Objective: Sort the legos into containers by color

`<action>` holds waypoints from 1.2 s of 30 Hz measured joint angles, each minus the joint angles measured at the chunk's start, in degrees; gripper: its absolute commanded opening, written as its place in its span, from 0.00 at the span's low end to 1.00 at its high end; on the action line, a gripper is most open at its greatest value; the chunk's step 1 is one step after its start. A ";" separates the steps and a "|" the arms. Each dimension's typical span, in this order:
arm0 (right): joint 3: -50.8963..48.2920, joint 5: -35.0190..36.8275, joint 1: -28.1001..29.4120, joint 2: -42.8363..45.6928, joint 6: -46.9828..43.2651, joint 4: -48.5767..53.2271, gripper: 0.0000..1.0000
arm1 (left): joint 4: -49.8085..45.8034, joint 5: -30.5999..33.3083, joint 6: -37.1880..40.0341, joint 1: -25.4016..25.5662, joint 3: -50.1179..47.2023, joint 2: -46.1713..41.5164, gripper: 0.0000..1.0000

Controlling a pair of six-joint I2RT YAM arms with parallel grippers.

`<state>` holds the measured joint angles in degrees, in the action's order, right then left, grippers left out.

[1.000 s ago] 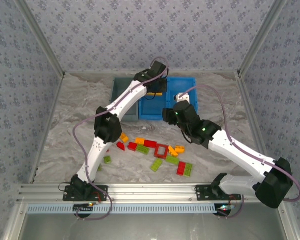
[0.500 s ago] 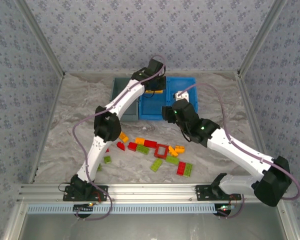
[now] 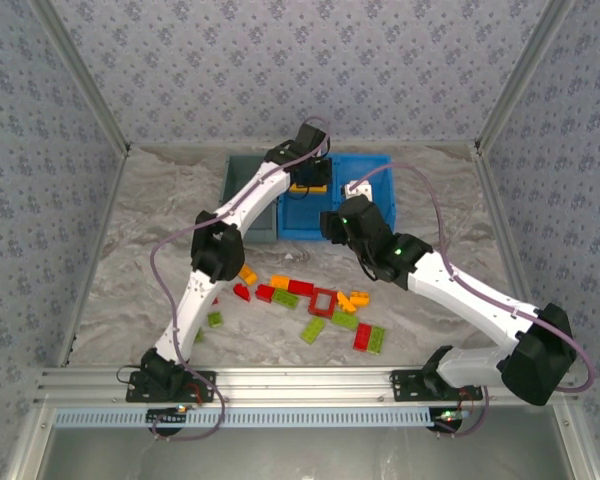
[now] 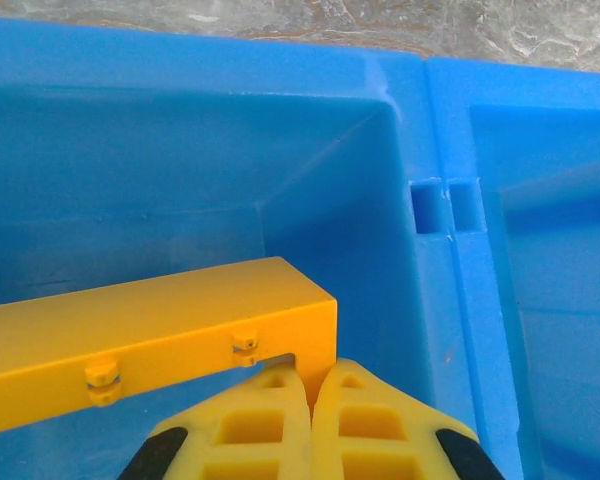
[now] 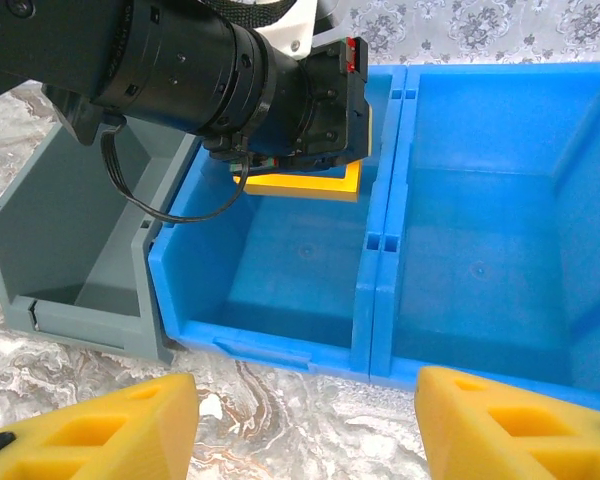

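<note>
- The orange-yellow hollow plastic frame [image 4: 160,340] hangs over the left compartment of the bright blue plastic tray [image 4: 450,250]. It is held only at one corner, so I think it may swing on release and catch on the wall.
- The left gripper [image 4: 311,385] is clenched on that corner at the lower middle; the frame stretches left from it.
- The right gripper [image 5: 305,420] waits released and empty.

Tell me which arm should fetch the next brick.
Right. The right gripper is open and empty in front of the tray; the left gripper is shut on the yellow frame over it.
</note>
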<state>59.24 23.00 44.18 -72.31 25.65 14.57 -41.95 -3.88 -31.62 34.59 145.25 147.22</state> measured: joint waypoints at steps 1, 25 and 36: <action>0.00 0.00 0.00 0.00 0.00 -0.02 0.62 | 0.17 0.00 0.00 -0.07 0.11 0.31 0.00; 0.07 -0.04 0.00 1.27 0.02 1.42 0.63 | -4.00 1.27 -0.85 -0.46 0.02 0.44 0.29; -0.46 -4.37 1.84 9.62 -2.93 3.45 0.63 | -2.36 13.97 -7.19 4.20 -31.32 -37.05 0.29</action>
<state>58.78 18.63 46.02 -62.70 22.72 18.02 -44.31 10.09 -38.81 38.79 113.93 110.17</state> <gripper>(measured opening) 0.627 0.284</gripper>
